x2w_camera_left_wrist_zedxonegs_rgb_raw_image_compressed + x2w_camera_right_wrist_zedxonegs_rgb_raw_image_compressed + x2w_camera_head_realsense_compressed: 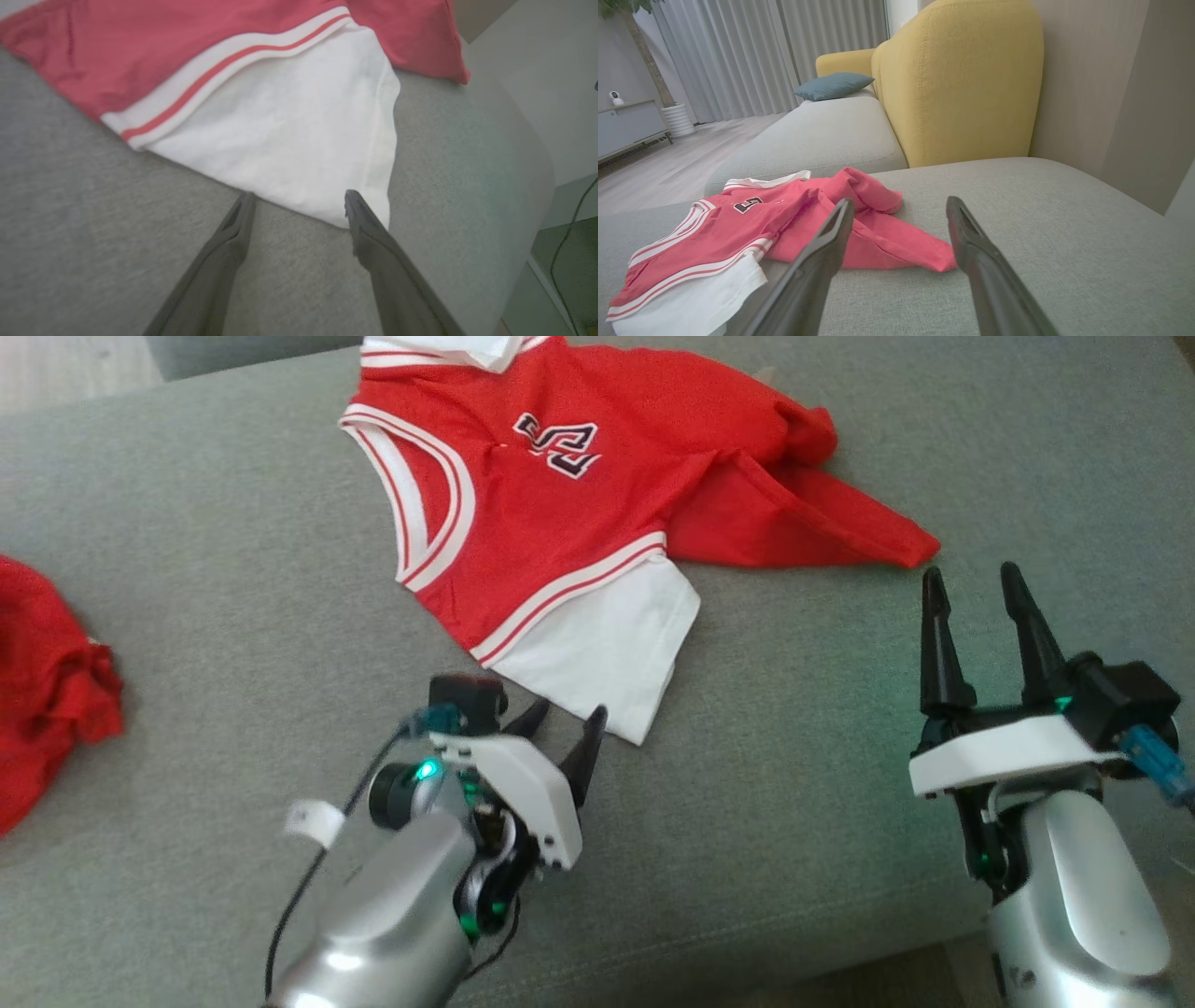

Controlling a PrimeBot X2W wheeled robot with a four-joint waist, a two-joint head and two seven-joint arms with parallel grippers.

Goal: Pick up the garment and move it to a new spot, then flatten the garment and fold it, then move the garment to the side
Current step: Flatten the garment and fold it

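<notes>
All views share the red-and-white fabric jersey (560, 523): head view from steeply above, left wrist view close at its white hem (289, 140), right wrist view low, farther off.

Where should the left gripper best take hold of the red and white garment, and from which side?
Probably the near corner of the white sleeve, coming from the robot's side, low over the cushion. It lies flat at the garment's outer edge, and the open left gripper points at it.

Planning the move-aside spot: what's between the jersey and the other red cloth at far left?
Nothing. Only grey cushion, bare, lies between the jersey and the red cloth. The head view shows the whole stretch.
</notes>
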